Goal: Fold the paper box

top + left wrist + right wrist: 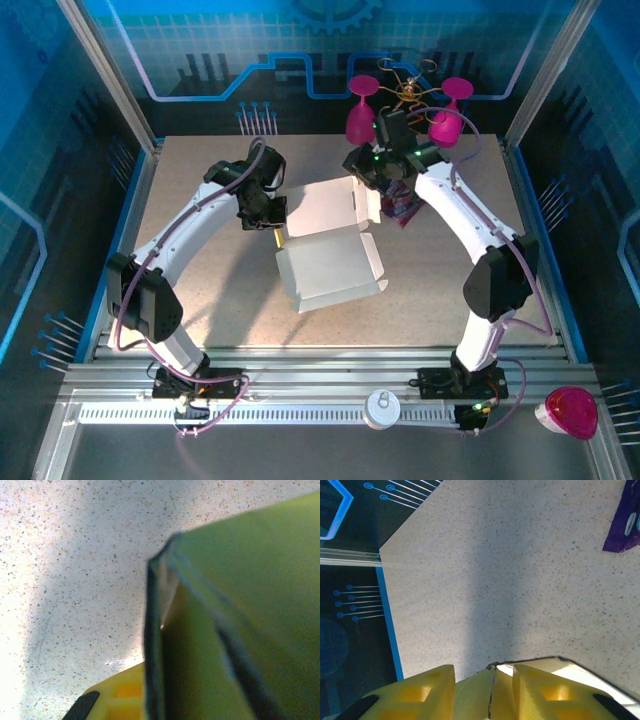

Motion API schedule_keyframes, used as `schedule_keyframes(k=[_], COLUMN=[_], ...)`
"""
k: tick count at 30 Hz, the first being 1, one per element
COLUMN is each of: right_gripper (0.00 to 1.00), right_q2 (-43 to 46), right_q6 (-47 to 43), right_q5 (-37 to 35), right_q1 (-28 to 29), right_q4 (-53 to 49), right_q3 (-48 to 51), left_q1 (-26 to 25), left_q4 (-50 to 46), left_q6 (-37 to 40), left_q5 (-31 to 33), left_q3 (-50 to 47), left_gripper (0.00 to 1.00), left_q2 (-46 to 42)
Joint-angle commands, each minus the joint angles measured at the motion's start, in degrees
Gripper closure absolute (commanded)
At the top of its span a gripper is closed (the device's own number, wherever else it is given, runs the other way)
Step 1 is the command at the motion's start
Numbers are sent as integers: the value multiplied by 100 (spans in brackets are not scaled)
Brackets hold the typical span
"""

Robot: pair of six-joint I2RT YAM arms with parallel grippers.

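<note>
Fig.: paper box (330, 265), part-folded, pale inside up, at centre of bench (225, 330). L pincer (276, 238) at box's left edge, jaws together, clamped on a side wall. R pincer (484, 672) at far flap, card between its fingers (420, 692); gripped or not, can't tell.
</note>
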State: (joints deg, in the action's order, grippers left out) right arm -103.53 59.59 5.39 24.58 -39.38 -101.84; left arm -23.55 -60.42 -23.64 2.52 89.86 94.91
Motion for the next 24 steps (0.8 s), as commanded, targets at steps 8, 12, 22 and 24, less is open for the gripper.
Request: schedule_keyframes(k=[8,12,22,24], right_gripper=[83,97,78,62], right_q2=[161,242,704,960], right_q6=[659,839,1233,1136], right_q5=[198,178,104,-14], right_q1=[107,102,30,0], right_q4=[201,322,850,1125], right_q3=[315,405,852,1094], left_q1=[-102,-113,-112,-110], left_q4=[-102,-102,-116,-136], left_q6=[61,59,2,-1], left_q5=[117,137,157,135], left_q3=[190,198,189,223], left_gripper=[100,100,100,100], left_q2=[-88,-96,-122,-105])
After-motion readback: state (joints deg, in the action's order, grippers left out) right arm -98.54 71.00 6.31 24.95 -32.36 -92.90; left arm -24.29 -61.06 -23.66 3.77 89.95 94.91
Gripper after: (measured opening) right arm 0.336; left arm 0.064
